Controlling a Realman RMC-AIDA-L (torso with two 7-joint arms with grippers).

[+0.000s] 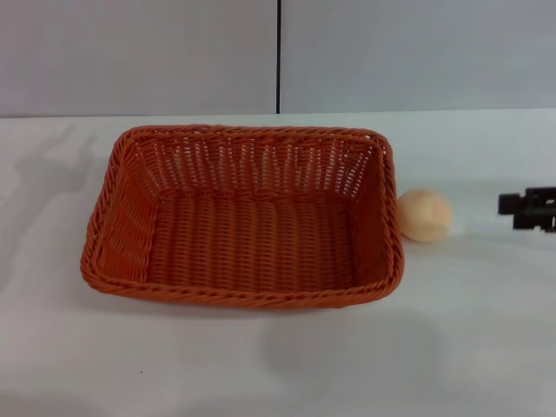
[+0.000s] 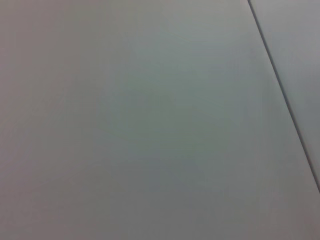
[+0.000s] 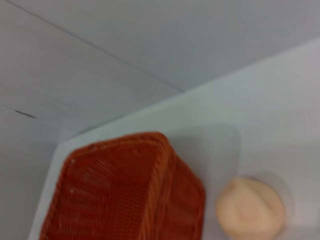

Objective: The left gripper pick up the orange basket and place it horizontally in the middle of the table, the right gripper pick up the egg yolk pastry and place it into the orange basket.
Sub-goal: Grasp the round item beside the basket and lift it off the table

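Note:
The orange basket [image 1: 243, 217] lies lengthwise across the middle of the white table [image 1: 278, 365], empty inside. The egg yolk pastry [image 1: 424, 215] sits on the table just right of the basket's right wall, close to it. My right gripper [image 1: 527, 207] shows as a black tip at the right edge, level with the pastry and some way to its right. The right wrist view shows the basket [image 3: 125, 195] and the pastry [image 3: 250, 207] side by side. The left gripper is out of view; its wrist view shows only the grey wall [image 2: 150, 120].
A grey wall [image 1: 139, 52] with a dark vertical seam [image 1: 279, 52] stands behind the table. Bare tabletop lies in front of the basket and to the right of the pastry.

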